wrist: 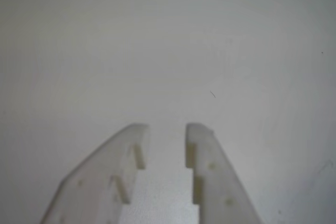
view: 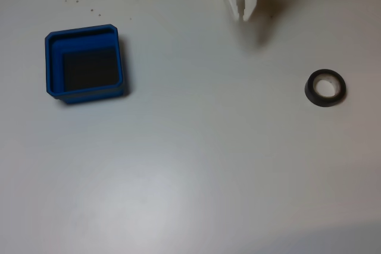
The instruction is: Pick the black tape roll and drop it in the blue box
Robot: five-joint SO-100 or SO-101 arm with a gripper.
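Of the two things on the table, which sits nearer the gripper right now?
The black tape roll, in the fixed view. It lies right of the gripper, closer than the blue box far off to the left.

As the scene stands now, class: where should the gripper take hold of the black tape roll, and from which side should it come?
The black tape roll lies flat on the table, hole upward, so probably come from above. Put one finger in the pale core and one outside, pinching the ring wall. The gripper is empty, away from it.
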